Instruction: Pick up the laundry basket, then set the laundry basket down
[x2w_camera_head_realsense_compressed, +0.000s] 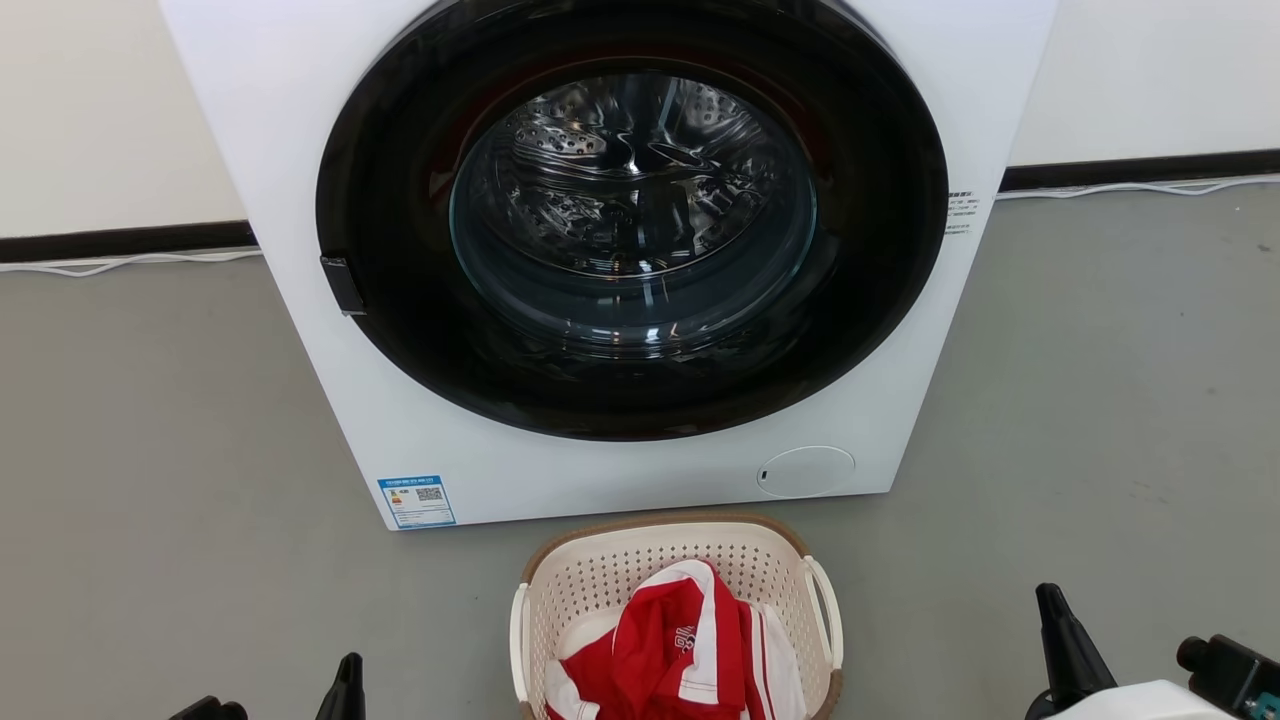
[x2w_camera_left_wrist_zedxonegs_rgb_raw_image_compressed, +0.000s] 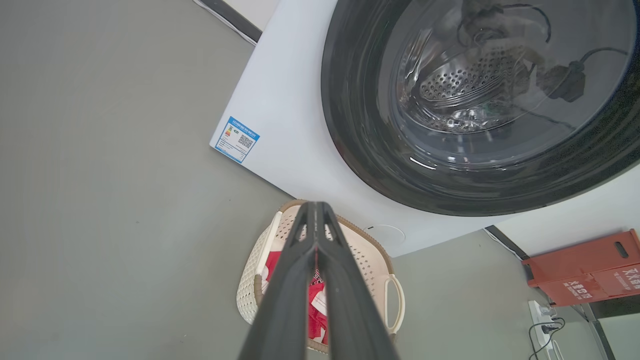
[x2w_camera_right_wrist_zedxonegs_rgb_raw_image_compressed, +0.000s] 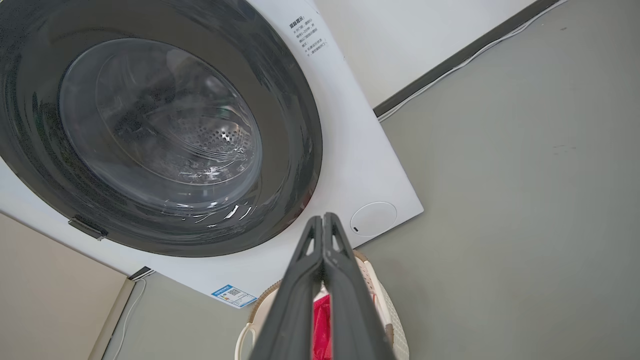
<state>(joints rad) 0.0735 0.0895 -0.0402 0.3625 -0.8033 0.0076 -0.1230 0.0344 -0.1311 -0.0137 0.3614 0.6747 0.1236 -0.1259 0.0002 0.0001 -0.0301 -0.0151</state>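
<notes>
The laundry basket (x2w_camera_head_realsense_compressed: 600, 580) stands on the floor (x2w_camera_head_realsense_compressed: 150, 450) just in front of the washing machine (x2w_camera_head_realsense_compressed: 620, 470), below its round door (x2w_camera_head_realsense_compressed: 630, 210), with a red and white garment (x2w_camera_head_realsense_compressed: 680, 640) heaped inside. My left pincer (x2w_camera_left_wrist_zedxonegs_rgb_raw_image_compressed: 315, 210) and my right pincer (x2w_camera_right_wrist_zedxonegs_rgb_raw_image_compressed: 323, 220) are both clenched on nothing. They hang farther from the machine than the basket's front rim, one to each side, and neither touches it.

I judge that this fits two stages equally: the basket waiting to be lifted, or already lifted and set back down. Nothing about how it lies decides between them.

The head view gives me both white loop handles (x2w_camera_head_realsense_compressed: 828, 625) and the gap between them and my fingers. The left wrist view adds a rust-red box (x2w_camera_left_wrist_zedxonegs_rgb_raw_image_compressed: 585, 267) and a power strip (x2w_camera_left_wrist_zedxonegs_rgb_raw_image_compressed: 542, 315) by the wall beside the machine. The right wrist view adds a small printed label (x2w_camera_right_wrist_zedxonegs_rgb_raw_image_compressed: 307, 35) near the machine's upper corner.
</notes>
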